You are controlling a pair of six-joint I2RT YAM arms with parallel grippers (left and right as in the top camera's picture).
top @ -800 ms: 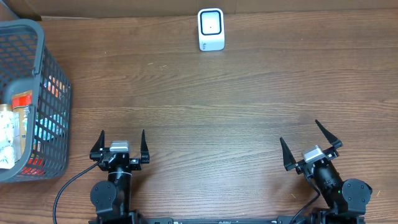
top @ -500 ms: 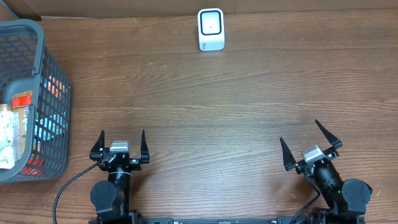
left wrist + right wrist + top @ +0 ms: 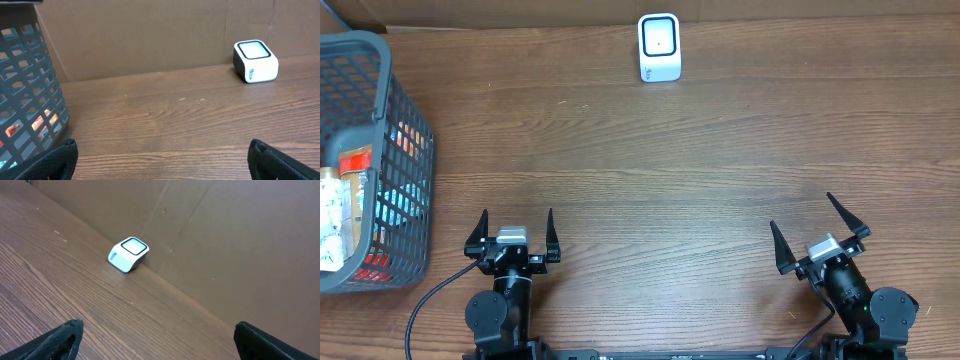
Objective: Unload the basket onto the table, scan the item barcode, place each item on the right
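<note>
No change is registered across the last second: both arms, the basket (image 3: 388,75) and the scanner (image 3: 659,46) are found in the same places as before. It is therefore judged that the task has not yet been started. No item has been taken up and nothing has been presented to the scanner.

The left hand (image 3: 516,222) is held low at the near edge of the counter (image 3: 670,170), just beside the near corner of the basket, with its fingers spread wide and nothing between them. The right hand (image 3: 802,213) is held at the near right of the counter, turned slightly towards the middle. It is likewise spread to full width and empty. In each wrist view only the two fingertips are seen, at the lower corners, with bare counter between them.

The items (image 3: 353,165) to be scanned are contained in the basket at the far left. A red-capped piece and a pale package can be made out through the rim, but no barcode can be read. The scanner is set upright at the far edge, near the middle, well apart from both hands.

An approach to the basket by the left hand is judged to be the next step required.
</note>
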